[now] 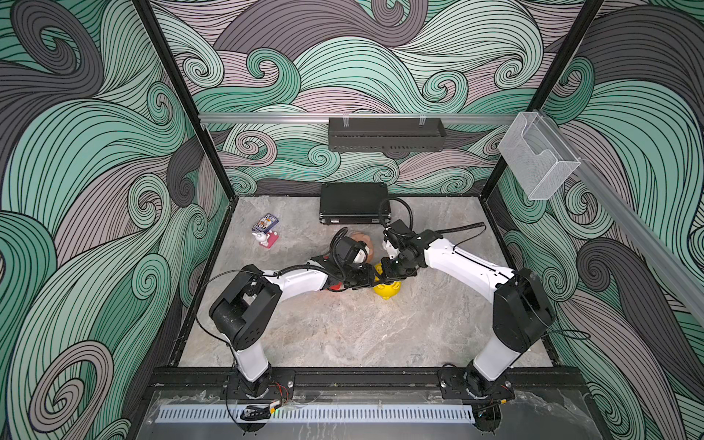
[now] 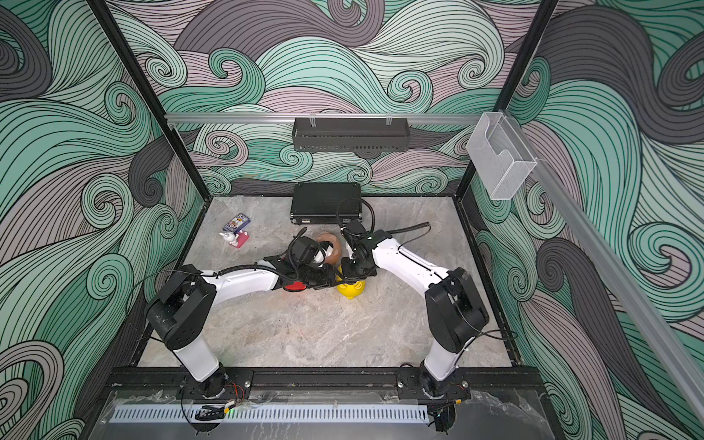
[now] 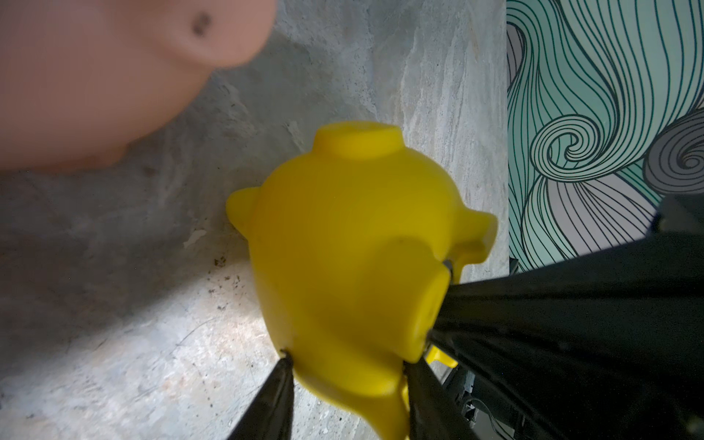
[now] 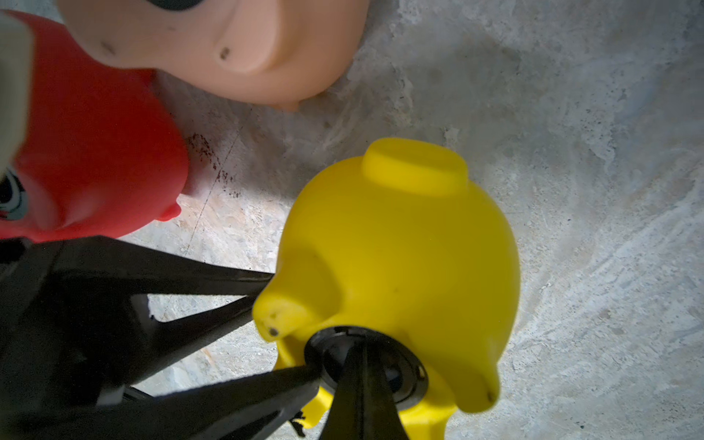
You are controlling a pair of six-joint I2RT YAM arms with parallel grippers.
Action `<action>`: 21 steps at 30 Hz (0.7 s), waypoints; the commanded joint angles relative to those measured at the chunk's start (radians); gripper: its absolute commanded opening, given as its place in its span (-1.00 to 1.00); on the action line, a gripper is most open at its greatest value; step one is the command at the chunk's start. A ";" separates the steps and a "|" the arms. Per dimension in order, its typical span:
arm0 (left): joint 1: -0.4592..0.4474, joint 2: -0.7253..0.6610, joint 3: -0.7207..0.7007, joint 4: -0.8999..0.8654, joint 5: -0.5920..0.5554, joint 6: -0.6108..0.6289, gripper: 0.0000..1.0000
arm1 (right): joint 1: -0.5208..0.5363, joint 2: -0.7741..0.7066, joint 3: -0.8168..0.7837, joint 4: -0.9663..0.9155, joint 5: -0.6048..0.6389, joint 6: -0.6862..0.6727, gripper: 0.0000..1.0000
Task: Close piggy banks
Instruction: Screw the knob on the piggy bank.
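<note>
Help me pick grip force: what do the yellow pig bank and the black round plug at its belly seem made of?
The yellow pig-shaped bank looks like moulded plastic, smooth with a satin sheen: even colour, rounded snout and ears. The black round plug at its belly looks glossy, plastic or rubber; the reflections alone cannot settle which.

The left arm [image 1: 301, 282] and the right arm [image 1: 468, 263] both wear smooth white shells between blocky black joint housings [image 1: 244, 308]. Ribbed black cable [image 1: 463, 228] runs off near frame centre. At the lower edge, black base plates [image 1: 284, 381] carry silver screws, with thin red wires [image 1: 280, 391] beside the left one. In the left wrist view the fingers [image 3: 272, 400] are matte black tapering wedges.
</note>
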 commanded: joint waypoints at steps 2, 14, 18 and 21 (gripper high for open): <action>-0.031 0.049 -0.003 -0.053 -0.010 0.012 -0.10 | -0.006 0.090 -0.055 0.048 0.120 0.066 -1.00; -0.030 0.048 -0.003 -0.058 -0.013 0.018 -0.10 | -0.005 0.084 -0.047 0.043 0.125 0.119 -1.00; -0.031 0.041 -0.002 -0.060 -0.016 0.019 -0.10 | -0.005 0.081 -0.047 0.044 0.123 0.128 -1.00; -0.030 0.040 -0.002 -0.061 -0.019 0.018 -0.10 | -0.005 0.074 -0.047 0.043 0.125 0.130 -1.00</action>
